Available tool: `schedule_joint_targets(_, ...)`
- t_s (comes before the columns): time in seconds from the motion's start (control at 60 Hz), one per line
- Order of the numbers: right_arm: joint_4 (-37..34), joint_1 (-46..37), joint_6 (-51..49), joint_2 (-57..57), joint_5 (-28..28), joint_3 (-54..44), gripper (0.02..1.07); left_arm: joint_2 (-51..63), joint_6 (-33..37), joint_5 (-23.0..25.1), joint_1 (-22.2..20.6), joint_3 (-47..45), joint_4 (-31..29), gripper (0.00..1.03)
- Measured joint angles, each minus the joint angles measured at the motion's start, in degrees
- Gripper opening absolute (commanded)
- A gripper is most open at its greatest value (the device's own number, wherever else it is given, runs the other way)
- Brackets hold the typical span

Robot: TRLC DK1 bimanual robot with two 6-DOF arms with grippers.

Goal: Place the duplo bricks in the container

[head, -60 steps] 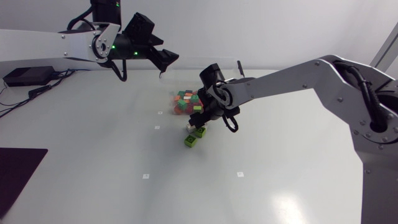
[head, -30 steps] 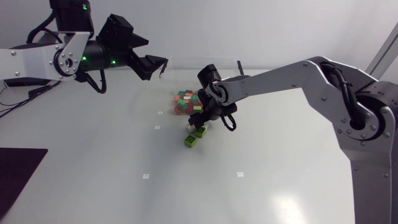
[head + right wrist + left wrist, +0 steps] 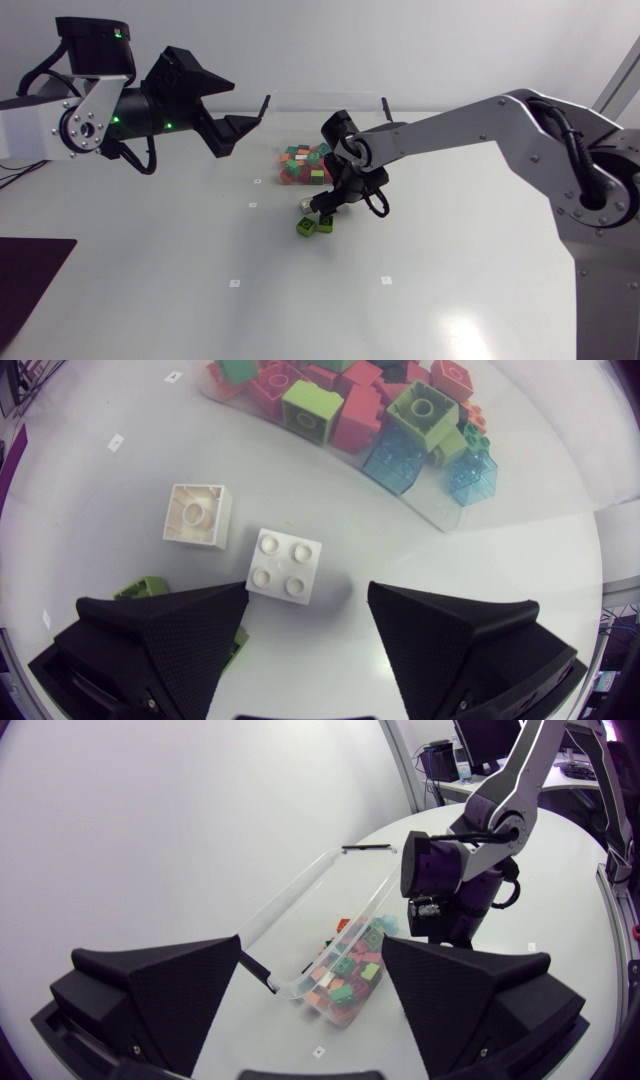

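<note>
The right end effector (image 3: 307, 598) hangs spread open just over a white four-stud brick (image 3: 285, 565). In the head view that brick lies on the worktop (image 3: 420, 575) at about six o'clock from the container (image 3: 300, 895), just outside its wall. I'd square the fingers to two flat sides, drop straight and close, without nudging the upturned white brick (image 3: 197, 515) beside it or the green bricks (image 3: 313, 225) nearby. The left end effector (image 3: 312, 945), also open, hovers well apart at the container's ten o'clock.
</note>
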Motion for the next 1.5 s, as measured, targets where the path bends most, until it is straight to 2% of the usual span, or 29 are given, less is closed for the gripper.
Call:
schedule_joint_targets(0.267,-1.88,-0.04,0.28,0.31,-1.29,2.95,0.88,-0.94,4.52,1.03,-0.02,-2.89,-2.40,0.98)
schedule_joint_targets(0.333,-2.64,0.02,0.44,1.18,-1.49,5.14,0.77,-1.36,7.23,2.05,0.00,-3.17,-6.16,0.98)
schedule_joint_targets(0.4,-3.04,0.02,0.42,1.92,-2.54,6.32,0.72,-1.57,10.10,3.10,0.04,-3.23,-9.73,0.98)
schedule_joint_targets(0.533,-5.42,-0.15,0.44,3.54,-4.61,8.17,0.70,-1.49,15.56,4.33,0.11,-3.67,-16.11,0.98)
schedule_joint_targets(0.617,-6.29,-0.39,0.42,4.13,-5.64,8.33,0.70,-0.39,18.27,4.70,0.11,-3.69,-17.84,0.98)
schedule_joint_targets(0.683,-7.04,-0.55,0.42,4.28,-5.84,8.50,0.61,1.33,19.76,4.76,0.11,-3.69,-18.49,0.98)
schedule_joint_targets(0.917,-7.15,-0.74,0.39,4.85,-7.23,9.14,0.33,12.55,21.05,6.01,0.13,-1.84,-19.34,0.98)
schedule_joint_targets(1.133,-6.32,-0.74,0.37,4.50,-7.78,8.41,0.32,22.08,21.03,7.30,-0.76,3.50,-19.30,0.98)
schedule_joint_targets(1.3,-5.40,-0.81,0.20,1.38,-8.70,3.93,0.32,28.00,20.33,7.98,-2.34,7.54,-17.75,0.98)
schedule_joint_targets(1.5,-3.78,-1.79,0.20,-4.94,-9.77,-0.96,0.32,34.29,16.39,9.55,-3.41,10.34,-12.59,0.96)
